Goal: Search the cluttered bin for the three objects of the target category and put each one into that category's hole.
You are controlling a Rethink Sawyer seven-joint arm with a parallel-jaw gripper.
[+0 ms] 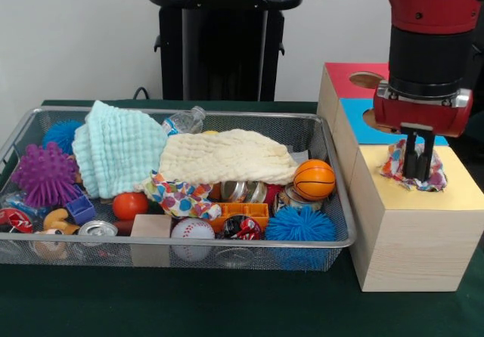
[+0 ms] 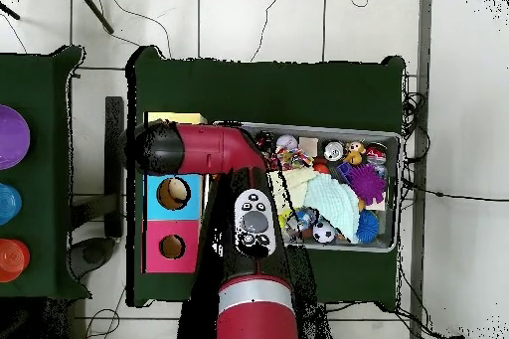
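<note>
Over the yellow box top: the gripper (image 1: 417, 172) is standing upright above the nearest hole, its two dark fingers (image 1: 409, 157) hanging close together with their tips buried in a patterned cloth (image 1: 437, 172).
Finger state: narrow; the fingers are pinching the cloth or sitting pressed into it, and the contact itself is hidden in the folds.
Key relation: the cloth is lying directly under and around the fingertips, bunched in the mouth of the hole (image 1: 412, 180), with edges spilling out left and right over the rim. Judged: the coming move is straight down, then a release.
Long axis: none to speak of; the cloth is crumpled into a wad.
Surface: the wooden box (image 1: 408, 254) has a flat yellow top, a blue section (image 1: 355, 122) and a red section (image 1: 344, 80) behind it.
Room: the box top is bare around the hole; the wire basket (image 1: 344, 201) is sitting just left of the box.
Remaining cloths: a cream cloth (image 1: 227, 158), a mint cloth (image 1: 117, 149) and another patterned cloth (image 1: 178, 197) are lying on top of the toys in the basket.
Overhead: the arm (image 2: 204, 149) is covering the yellow section.
</note>
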